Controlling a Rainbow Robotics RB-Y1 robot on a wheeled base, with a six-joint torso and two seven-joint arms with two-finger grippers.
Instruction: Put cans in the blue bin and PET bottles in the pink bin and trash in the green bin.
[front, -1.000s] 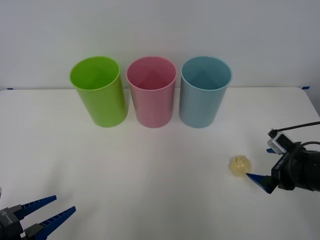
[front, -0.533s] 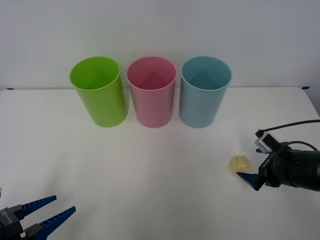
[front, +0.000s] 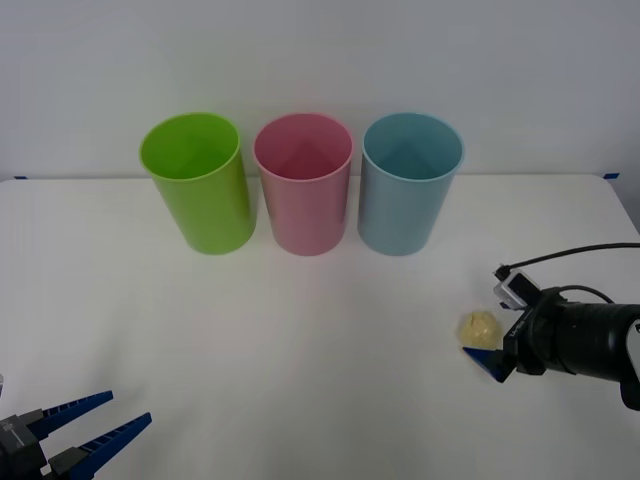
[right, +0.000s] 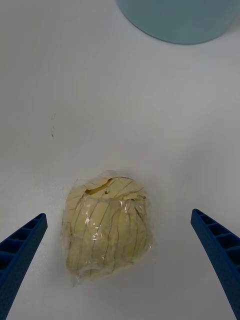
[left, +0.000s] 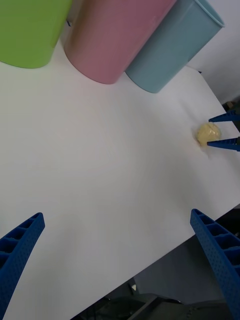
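The trash (right: 106, 230), a wrinkly, film-wrapped yellow lump, lies on the smooth white table (front: 300, 330) at five o'clock from the blue bin (front: 408, 195). The right gripper (front: 484, 352) straddles it, ribbed fingers spread. The left gripper (front: 95, 418) hovers at seven o'clock, fingers apart.

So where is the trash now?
In the front view the trash lies on the table's right side, in front of the blue bin, right at the tips of the open right claw.
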